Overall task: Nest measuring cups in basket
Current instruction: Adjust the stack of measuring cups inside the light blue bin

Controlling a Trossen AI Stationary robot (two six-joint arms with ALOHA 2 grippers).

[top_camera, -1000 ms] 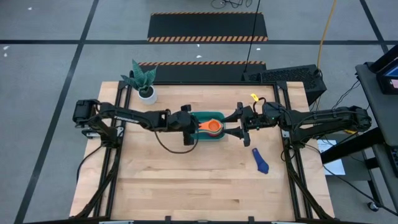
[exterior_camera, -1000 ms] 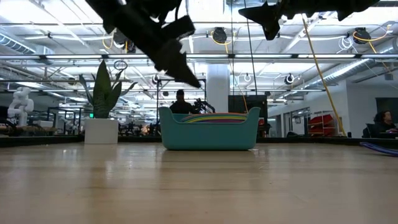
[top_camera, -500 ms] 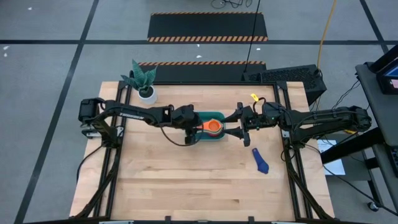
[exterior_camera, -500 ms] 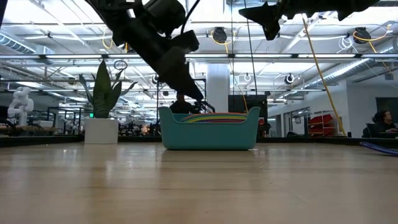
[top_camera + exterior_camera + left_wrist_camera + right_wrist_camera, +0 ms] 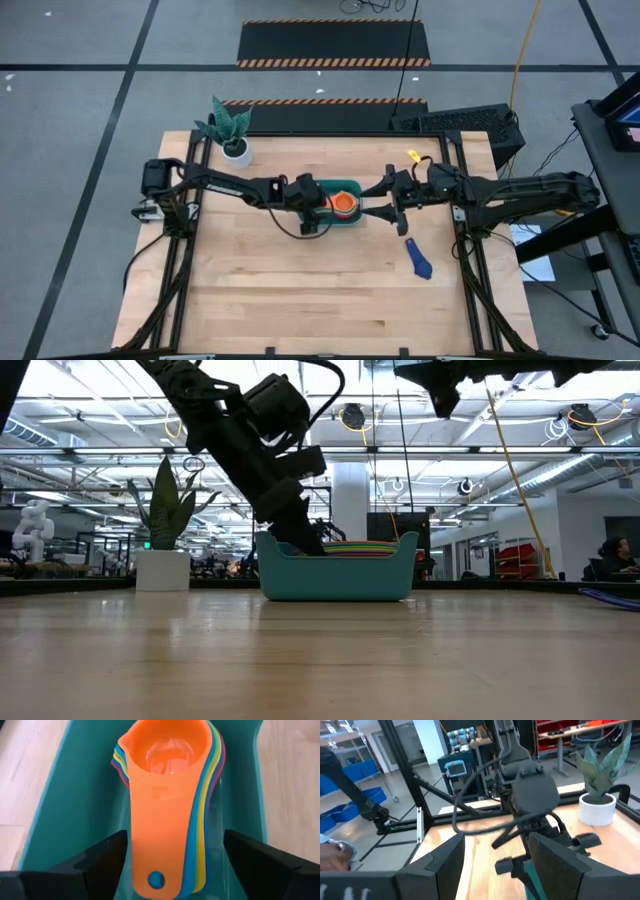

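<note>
The teal basket (image 5: 350,185) stands mid-table. In it lies a nested stack of measuring cups (image 5: 207,780), the orange cup (image 5: 165,755) on top, with light blue, yellow, green and red rims showing beneath. My left gripper (image 5: 172,857) is open and slants down into the basket's left end, one finger on each side of the orange handle (image 5: 160,830), clear of it. My right gripper (image 5: 385,200) is open and hangs level, high over the basket's right end. A dark blue cup (image 5: 419,258) lies on the table to the right.
A small white pot with a green plant (image 5: 232,135) stands at the far left corner. A small yellow tag is on my right arm. Bare wood stretches across the near half of the table.
My left gripper has sunk toward the basket. It has opened on its way down to the orange cup, which still lies on top of the stack.
</note>
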